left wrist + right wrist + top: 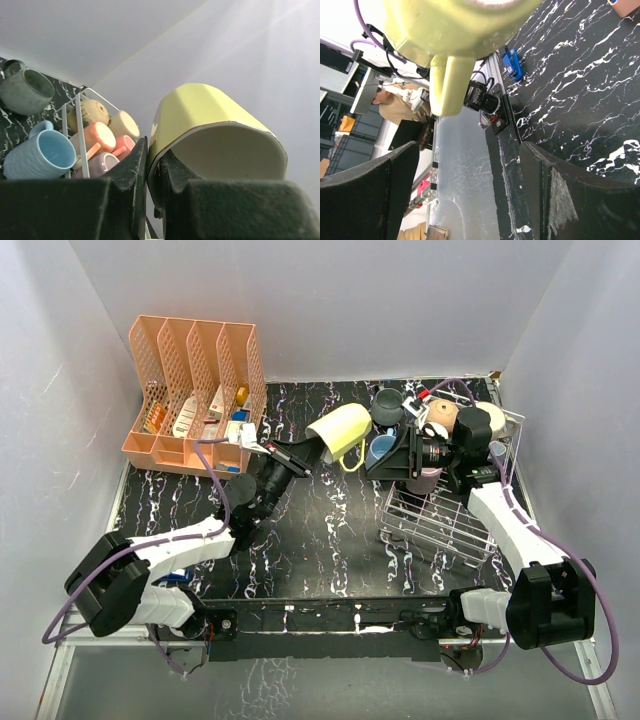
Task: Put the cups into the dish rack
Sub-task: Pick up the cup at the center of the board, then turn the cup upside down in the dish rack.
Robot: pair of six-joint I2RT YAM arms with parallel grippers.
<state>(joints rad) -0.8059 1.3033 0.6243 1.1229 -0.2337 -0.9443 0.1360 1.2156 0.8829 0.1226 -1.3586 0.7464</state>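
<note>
Starting big: black marbled bench (320,540), with the wire dish rack (440,525) sitting on its right side, holding several mugs. Pinching the yellow-green mug (340,430) by its rim with the left hand (308,448), holding it tipped in the air short of the rack. Holding the right hand (470,150) wide open, gripping nothing, near the mug's handle (450,85), probably lining up a handover. Only catching that rim pinch in the left wrist view, plus the light blue mug (42,155) standing beside the rack wire.
</note>
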